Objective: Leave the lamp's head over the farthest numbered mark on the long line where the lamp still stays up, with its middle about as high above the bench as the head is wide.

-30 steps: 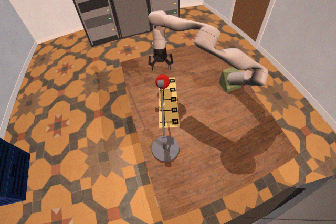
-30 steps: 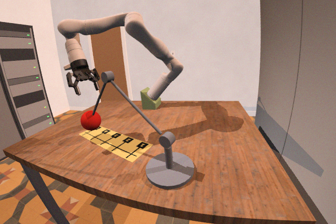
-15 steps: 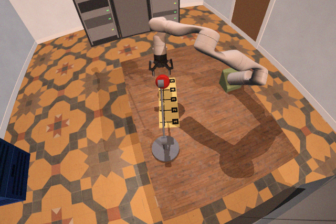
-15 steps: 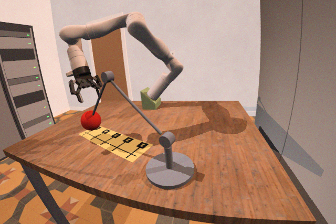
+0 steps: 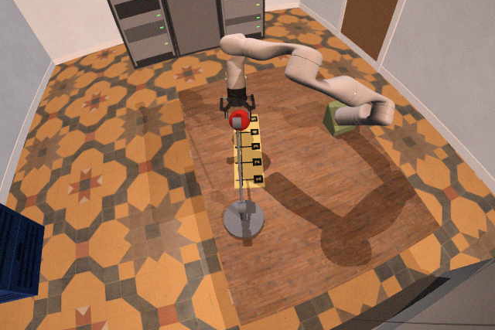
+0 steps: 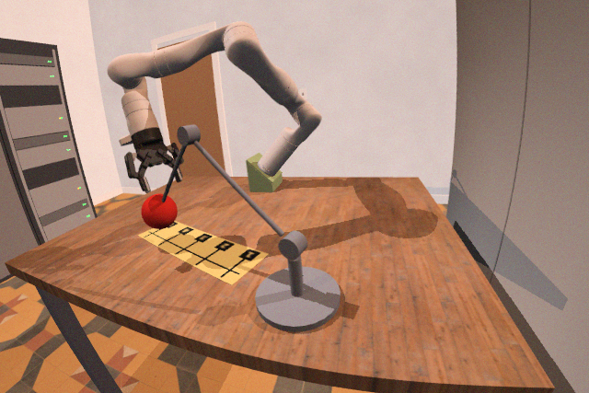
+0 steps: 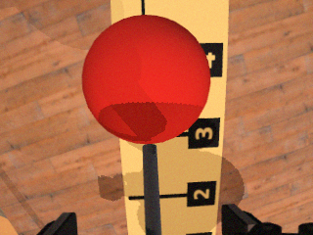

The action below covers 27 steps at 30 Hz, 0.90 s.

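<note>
The lamp has a grey round base (image 5: 243,220) (image 6: 297,298), two thin arms hinged at a raised elbow (image 6: 189,132), and a red ball head (image 5: 242,120) (image 6: 159,210) (image 7: 146,78). The head hangs low at the far end of the yellow numbered strip (image 5: 248,151) (image 6: 204,248), about over mark 5. I cannot tell whether it touches the bench. My gripper (image 5: 237,104) (image 6: 152,165) (image 7: 147,225) is open and empty, above the head and apart from it. In the wrist view, marks 2 and 3 show clearly and mark 4 is half hidden.
The arm's green mounting block (image 5: 337,118) (image 6: 261,174) stands at the bench's far side. Server racks (image 5: 179,2) (image 6: 33,141) stand beyond the bench's far left edge. A blue cabinet (image 5: 18,254) is on the floor.
</note>
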{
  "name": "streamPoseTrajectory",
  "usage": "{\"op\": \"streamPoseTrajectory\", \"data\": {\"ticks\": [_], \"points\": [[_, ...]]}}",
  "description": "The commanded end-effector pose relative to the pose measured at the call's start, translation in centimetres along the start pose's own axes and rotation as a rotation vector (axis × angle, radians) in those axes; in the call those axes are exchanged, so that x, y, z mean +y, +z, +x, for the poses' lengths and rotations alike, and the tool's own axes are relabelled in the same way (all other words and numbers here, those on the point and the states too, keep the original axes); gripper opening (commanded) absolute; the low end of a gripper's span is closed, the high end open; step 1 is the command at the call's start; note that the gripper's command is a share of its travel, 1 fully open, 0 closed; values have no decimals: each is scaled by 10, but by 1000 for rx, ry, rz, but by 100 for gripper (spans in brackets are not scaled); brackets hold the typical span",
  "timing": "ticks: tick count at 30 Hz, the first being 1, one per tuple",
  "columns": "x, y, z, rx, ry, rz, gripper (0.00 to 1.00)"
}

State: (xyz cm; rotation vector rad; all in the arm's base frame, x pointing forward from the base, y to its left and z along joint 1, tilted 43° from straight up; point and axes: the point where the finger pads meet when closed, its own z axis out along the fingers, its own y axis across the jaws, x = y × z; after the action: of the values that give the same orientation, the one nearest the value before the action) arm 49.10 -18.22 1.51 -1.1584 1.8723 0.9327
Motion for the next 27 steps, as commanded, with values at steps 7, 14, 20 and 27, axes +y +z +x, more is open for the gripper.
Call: {"op": "streamPoseTrajectory", "data": {"ticks": [7,14,20,27], "points": [[1,9,-3,0,-1,-6,100],[2,12,-5,0,-1,-10,100],[2,14,-6,0,-1,-12,100],[2,13,-6,0,-1,-12,0]]}}
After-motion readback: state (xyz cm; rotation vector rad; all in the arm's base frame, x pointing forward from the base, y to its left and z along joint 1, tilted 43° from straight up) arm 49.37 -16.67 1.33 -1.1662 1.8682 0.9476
